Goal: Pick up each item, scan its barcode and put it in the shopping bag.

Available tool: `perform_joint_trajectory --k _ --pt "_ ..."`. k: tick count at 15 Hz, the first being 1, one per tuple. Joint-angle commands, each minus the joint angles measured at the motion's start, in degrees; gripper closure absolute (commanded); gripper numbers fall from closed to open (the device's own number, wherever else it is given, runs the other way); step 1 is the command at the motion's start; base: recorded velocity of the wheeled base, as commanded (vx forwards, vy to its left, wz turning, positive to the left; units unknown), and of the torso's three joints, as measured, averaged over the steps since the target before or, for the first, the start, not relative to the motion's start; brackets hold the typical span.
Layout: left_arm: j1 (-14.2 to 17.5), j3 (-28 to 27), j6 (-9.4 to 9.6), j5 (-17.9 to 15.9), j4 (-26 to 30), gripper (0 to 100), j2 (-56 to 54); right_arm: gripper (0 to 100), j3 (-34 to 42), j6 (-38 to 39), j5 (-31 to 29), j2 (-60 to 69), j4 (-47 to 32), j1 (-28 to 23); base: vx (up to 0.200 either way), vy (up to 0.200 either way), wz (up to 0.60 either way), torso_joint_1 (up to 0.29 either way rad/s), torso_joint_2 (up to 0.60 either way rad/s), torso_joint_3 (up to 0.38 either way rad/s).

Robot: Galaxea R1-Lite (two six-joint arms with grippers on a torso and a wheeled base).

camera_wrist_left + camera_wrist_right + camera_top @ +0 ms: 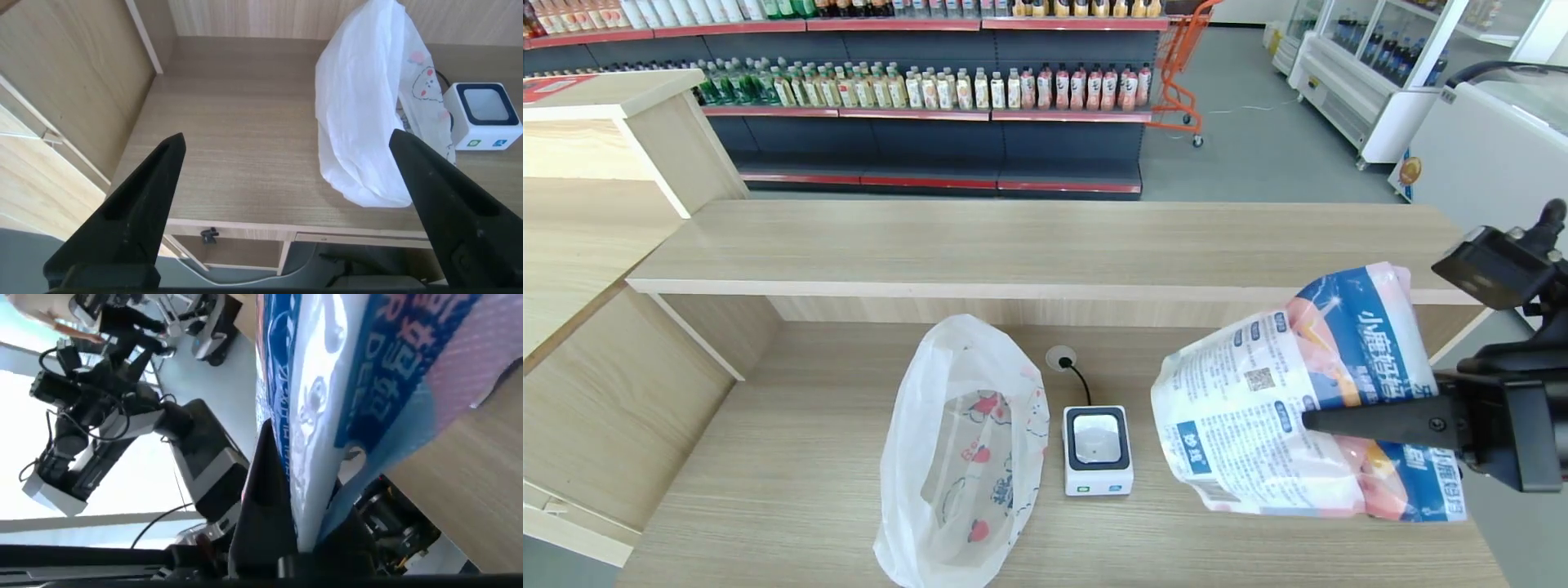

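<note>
Counter [792,490]: one bag [964,457], one scanner [1098,451], one pouch [1258,408] gripped by right end effector [1315,421]; left end effector [288,140] splayed.

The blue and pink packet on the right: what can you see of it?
The packet is a soft, puffy plastic bag printed in blue, pink and white, with small text panels and a square code. It hangs tilted above the counter, right of the barcode scanner, pinched between the right gripper's black fingers.

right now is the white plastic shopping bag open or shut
Open. The white plastic shopping bag gapes at its mouth, its inside showing.
</note>
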State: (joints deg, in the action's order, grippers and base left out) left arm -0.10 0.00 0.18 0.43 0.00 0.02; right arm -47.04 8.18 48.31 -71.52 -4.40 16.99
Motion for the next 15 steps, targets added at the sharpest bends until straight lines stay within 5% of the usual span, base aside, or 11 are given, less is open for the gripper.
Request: perform_joint_trajectory --k 1,6,11,15 --pt "0.0 0.0 -0.01 0.0 0.0 0 0.1 100 1.3 0.1 0.3 2.1 0.0 3.0 0.0 0.0 0.0 0.0 0.0 0.0" --pt "0.0 0.0 -0.01 0.0 0.0 0 0.1 100 0.5 0.6 0.1 1.8 -2.6 8.7 0.0 0.0 0.0 0.0 0.0 0.0" --pt "0.0 0.0 -0.01 0.0 0.0 0 0.1 100 -1.6 1.4 0.0 0.1 -4.2 8.9 0.0 0.0 0.0 0.0 0.0 0.0" --pt "0.0 0.0 -0.01 0.0 0.0 0 0.1 100 -3.0 10.3 0.0 -1.3 -3.4 9.2 0.0 0.0 0.0 0.0 0.0 0.0"
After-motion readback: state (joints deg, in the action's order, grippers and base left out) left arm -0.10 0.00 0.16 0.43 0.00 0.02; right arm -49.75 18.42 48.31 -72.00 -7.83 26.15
